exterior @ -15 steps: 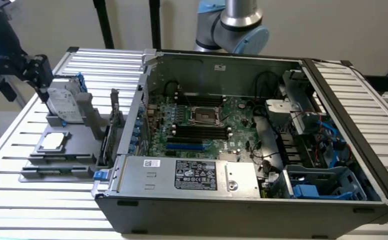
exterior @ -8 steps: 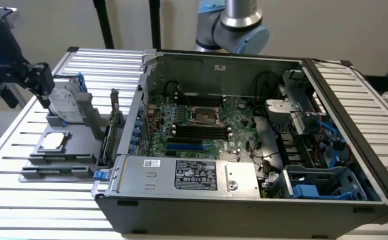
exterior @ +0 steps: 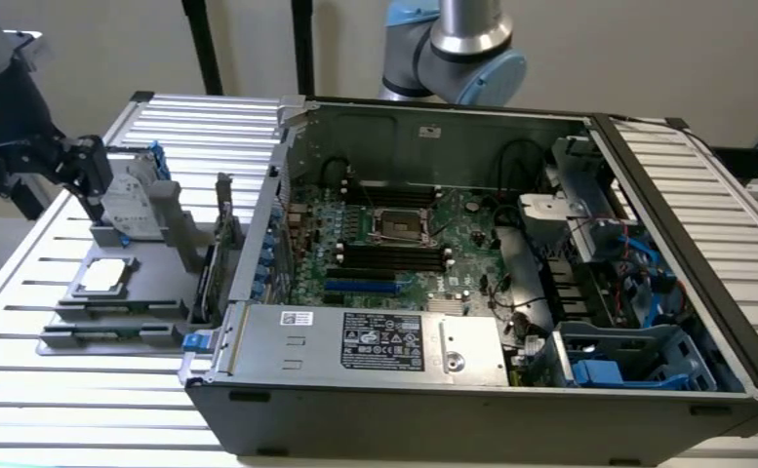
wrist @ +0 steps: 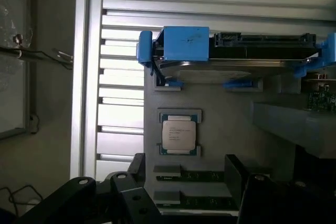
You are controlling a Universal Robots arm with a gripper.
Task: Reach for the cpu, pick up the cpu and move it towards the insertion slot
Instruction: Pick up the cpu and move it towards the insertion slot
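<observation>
Only at the reach stage, with the gripper [wrist: 185, 162] spread wide and empty over the chip [wrist: 178, 135], untouched in its grey holder [exterior: 105, 336] at eight o'clock from the socket [exterior: 398, 226] and well apart from it; lifting and carrying not yet done.

Cpu [wrist: 179, 134]: silvery-white top, green border.
Insertion slot [exterior: 401, 225]: dark centre, shiny silver frame.
Motherboard [exterior: 463, 219]: green, with black memory slots [exterior: 385, 258].
Hard drive [wrist: 241, 64]: grey, with blue brackets [wrist: 184, 43].
Holder tray [wrist: 220, 108]: plain grey.
Table [exterior: 79, 409]: silver, ribbed in parallel slats.
Computer case [exterior: 483, 419]: dark grey.
Claw [wrist: 185, 167]: black.
Robot arm [exterior: 463, 29]: silver, with pale blue caps.
</observation>
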